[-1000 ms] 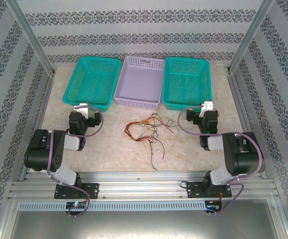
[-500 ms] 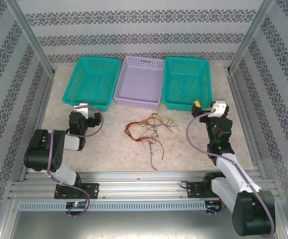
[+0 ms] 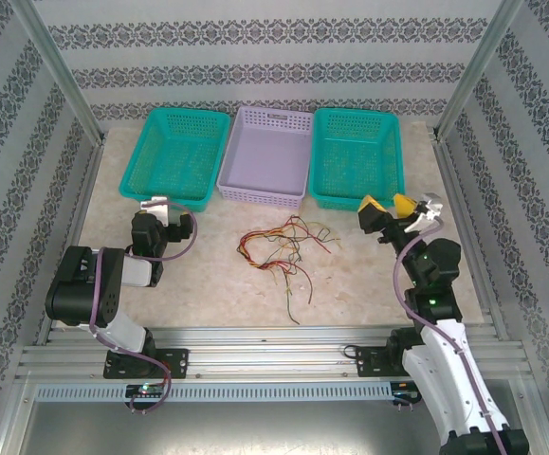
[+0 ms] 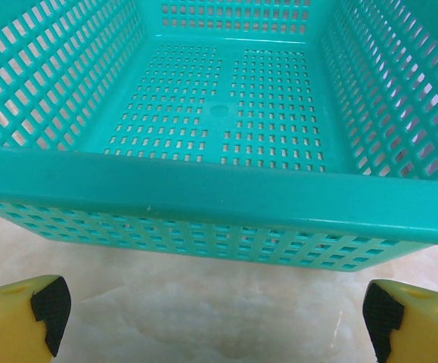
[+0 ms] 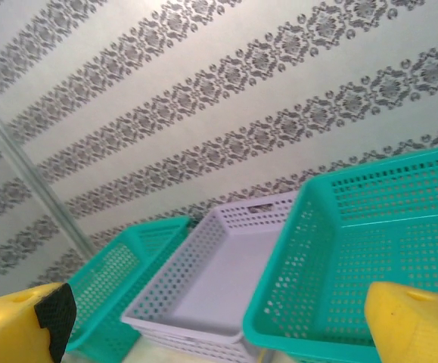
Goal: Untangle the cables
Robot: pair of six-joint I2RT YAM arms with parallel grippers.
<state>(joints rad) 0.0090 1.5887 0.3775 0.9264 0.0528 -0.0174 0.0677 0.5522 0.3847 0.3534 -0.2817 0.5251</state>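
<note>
The cables (image 3: 276,248) lie knotted on the table (image 3: 208,284) between the arms, untouched, so the task looks to be at the approach step. The left gripper (image 3: 157,203) and right gripper (image 3: 387,206) both gape wide, holding nothing. Next, one probably must descend onto a loose strand.

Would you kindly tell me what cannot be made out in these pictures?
Top view: the cables are too thin to count or to trace where they cross.
Left wrist view: the left gripper is cut off by the bottom edge.
Right wrist view: the right teal basket is cut off by the right edge.
</note>
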